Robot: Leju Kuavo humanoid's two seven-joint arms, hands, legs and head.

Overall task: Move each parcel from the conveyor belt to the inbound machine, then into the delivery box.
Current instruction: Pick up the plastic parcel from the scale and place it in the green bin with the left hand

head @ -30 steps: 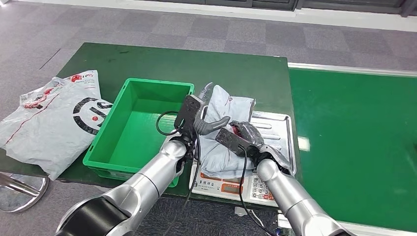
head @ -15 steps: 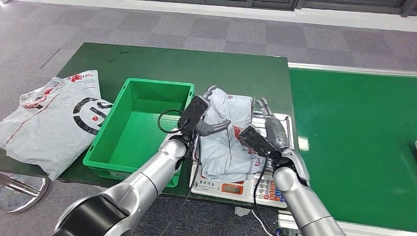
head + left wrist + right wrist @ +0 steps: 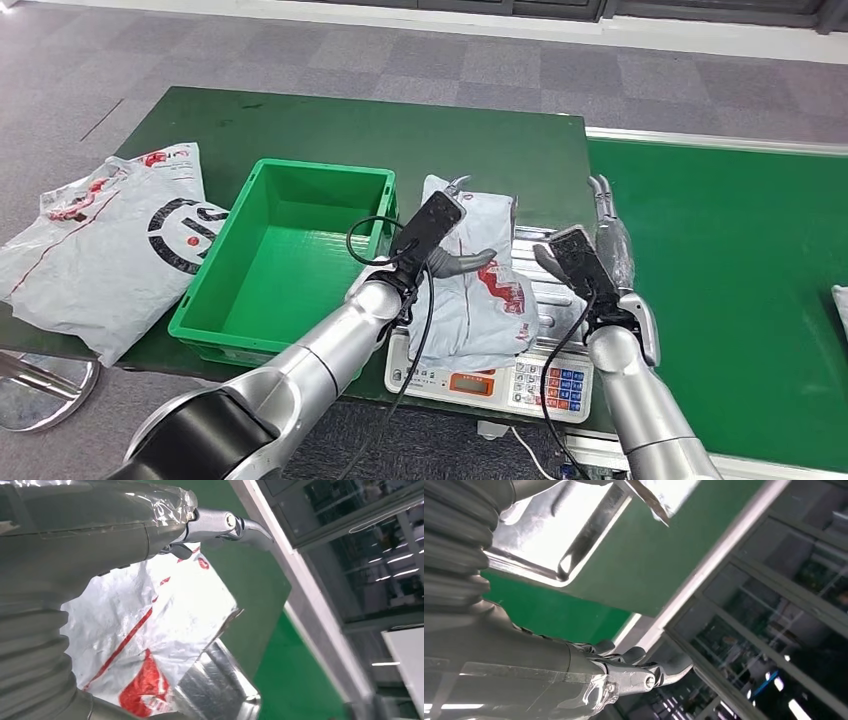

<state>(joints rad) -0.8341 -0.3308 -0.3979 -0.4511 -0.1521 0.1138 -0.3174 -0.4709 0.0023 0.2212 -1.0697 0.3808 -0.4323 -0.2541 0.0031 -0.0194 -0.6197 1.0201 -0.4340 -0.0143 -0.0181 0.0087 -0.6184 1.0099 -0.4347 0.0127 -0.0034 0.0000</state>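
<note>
Your grey plastic mailer bag with red print is lying on the steel tray of the electronic scale, which I'd guess is the inbound machine, so the weigh step looks about done. The parcel is crumpled and hangs a bit over the tray's near-left edge, toward the empty green plastic crate just beside the scale. That crate is probably the delivery box, which explains why it's parked right there: short hop from the tray.

Left hand hovers over the parcel's left part with the thumb sticking out and the fingers spread, holding nothing as far as you can see from the head view. Right hand is lifted off to the right of the parcel, fingers straight and apart, nothing in it.

Hard to call: whether the left fingertips actually touch the bag, since the wrist housing covers them. The scale's display is too small to read. A bigger grey bag with a black ring logo sits on the dark green table, right up against the crate's left side. The green conveyor belt runs off the right edge, with something pale cut off there.
</note>
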